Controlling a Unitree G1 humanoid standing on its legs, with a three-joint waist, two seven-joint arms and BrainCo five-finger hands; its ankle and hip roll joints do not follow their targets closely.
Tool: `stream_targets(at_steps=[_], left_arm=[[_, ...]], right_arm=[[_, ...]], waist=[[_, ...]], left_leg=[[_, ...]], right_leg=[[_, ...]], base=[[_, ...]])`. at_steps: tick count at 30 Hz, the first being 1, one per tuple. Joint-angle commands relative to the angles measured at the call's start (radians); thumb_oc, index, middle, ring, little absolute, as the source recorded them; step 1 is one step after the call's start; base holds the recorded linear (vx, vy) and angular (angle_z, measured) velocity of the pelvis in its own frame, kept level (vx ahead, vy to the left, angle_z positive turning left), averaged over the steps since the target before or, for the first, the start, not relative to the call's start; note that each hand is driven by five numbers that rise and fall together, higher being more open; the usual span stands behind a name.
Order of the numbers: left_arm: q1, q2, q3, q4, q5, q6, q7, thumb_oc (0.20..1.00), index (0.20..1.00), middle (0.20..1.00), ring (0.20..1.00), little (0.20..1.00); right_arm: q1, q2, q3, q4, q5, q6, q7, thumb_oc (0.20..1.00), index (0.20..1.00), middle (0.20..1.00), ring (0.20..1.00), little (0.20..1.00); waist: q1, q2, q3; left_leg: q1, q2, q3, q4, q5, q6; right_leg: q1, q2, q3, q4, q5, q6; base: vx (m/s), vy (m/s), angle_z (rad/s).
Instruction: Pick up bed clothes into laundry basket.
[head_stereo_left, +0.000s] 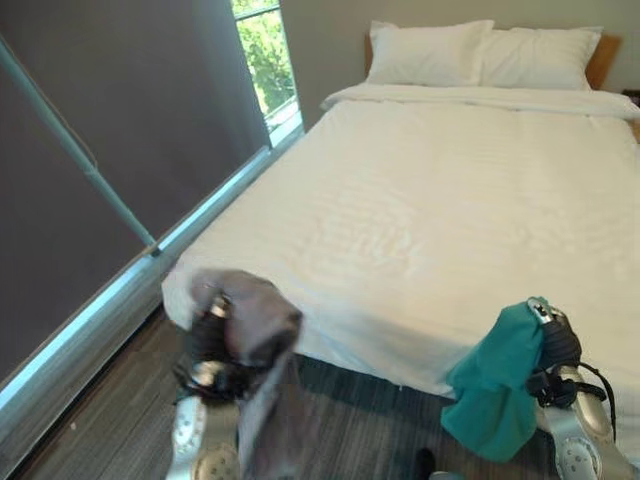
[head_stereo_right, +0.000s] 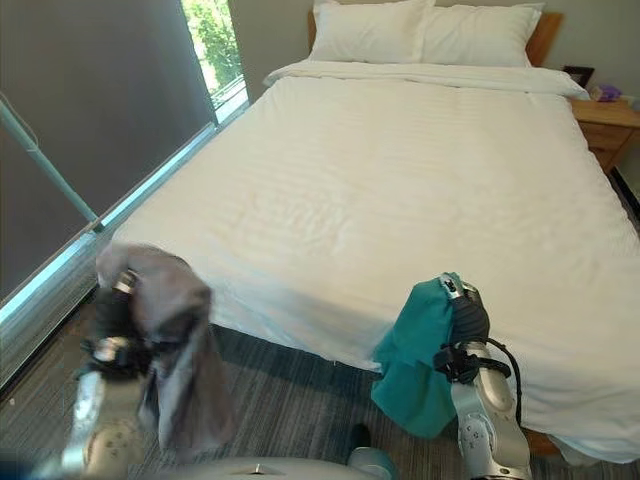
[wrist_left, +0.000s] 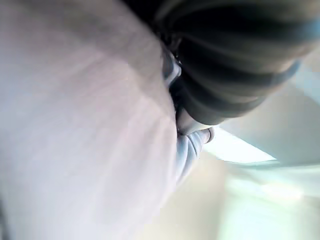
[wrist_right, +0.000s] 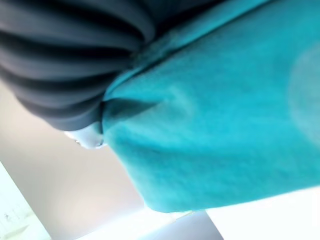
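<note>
Left hand (head_stereo_left: 212, 330) fingers clutch a limp grey cloth (head_stereo_left: 262, 390); right hand (head_stereo_right: 465, 320) fingers clutch a teal cloth (head_stereo_right: 415, 360). Both look light and floppy, best bunched.

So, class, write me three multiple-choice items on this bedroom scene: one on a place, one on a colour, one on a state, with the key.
1. Where do the pillows lie?
A. at the head of the bed
B. on the floor
C. on the nightstand

2. What colour is the cloth on the right hand?
A. red
B. teal
C. yellow

3. How is the grey garment?
A. spread flat on the bed
B. hanging from the left hand
C. folded on a pillow

Key: A, both rest against the headboard end of the bed; B, the teal cloth drapes there; B, it hangs from the left hand above the floor.
</note>
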Motion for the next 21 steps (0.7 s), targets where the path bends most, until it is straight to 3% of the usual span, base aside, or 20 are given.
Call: stream_targets(at_steps=[1,6,7,11,16,21], left_arm=[[-0.026,0.064,0.065,-0.079,-0.005,-0.041,-0.070,0.200,0.200,0.200,0.200,0.200],[-0.038,0.072,0.057,-0.045,0.046,-0.042,-0.069,0.200,0.200,0.200,0.200,0.200],[-0.120,0.109,0.352,0.075,0.312,-0.149,0.175,0.200,0.200,0.200,0.200,0.200],[-0.116,0.104,0.308,0.120,0.307,-0.139,0.159,0.200,0.200,0.200,0.200,0.200],[-0.164,0.124,0.277,0.079,0.300,-0.143,0.177,0.200,0.200,0.200,0.200,0.200],[-0.226,0.170,0.314,0.059,0.318,-0.163,0.195,0.200,0.200,0.200,0.200,0.200]], right_arm=[[-0.070,-0.010,0.010,-0.055,0.008,-0.057,0.005,0.200,0.200,0.200,0.200,0.200],[-0.040,-0.007,0.036,-0.050,-0.020,-0.043,0.020,0.200,0.200,0.200,0.200,0.200],[-0.085,-0.087,-0.052,0.104,-0.065,-0.030,-0.037,0.200,0.200,0.200,0.200,0.200],[-0.116,-0.101,-0.001,0.104,-0.093,-0.016,-0.011,0.200,0.200,0.200,0.200,0.200],[-0.138,-0.122,0.005,0.074,-0.057,-0.025,-0.011,0.200,0.200,0.200,0.200,0.200],[-0.111,-0.147,-0.076,0.059,-0.066,-0.055,-0.035,0.200,0.200,0.200,0.200,0.200]], waist=[[0.007,-0.050,-0.008],[-0.002,-0.058,-0.002],[-0.008,-0.072,0.027],[0.005,-0.078,0.034],[-0.001,-0.110,0.043],[-0.037,-0.129,0.015]], left_leg=[[0.020,0.004,-0.023,-0.005,0.042,0.017],[0.027,0.007,-0.013,-0.005,0.039,0.016],[-0.038,0.009,-0.020,-0.005,0.062,-0.008],[-0.033,-0.002,-0.006,-0.005,0.056,0.011],[-0.026,0.002,-0.001,0.047,0.019,0.020],[0.018,0.054,0.062,0.067,0.005,-0.019]], right_leg=[[0.147,-0.073,0.045,-0.027,-0.022,0.041],[0.142,-0.071,0.057,-0.026,-0.018,0.043],[0.068,-0.045,0.094,-0.071,0.056,0.063],[0.055,-0.051,0.129,-0.041,0.045,0.067],[0.050,-0.060,0.162,0.021,0.032,0.063],[0.105,-0.022,0.165,-0.069,0.041,0.062]], base=[[0.00,0.000,0.00],[-0.01,-0.012,-0.11],[-0.03,0.049,-0.10],[-0.04,0.089,-0.18],[0.01,-0.025,-0.11],[0.06,-0.097,-0.14]])
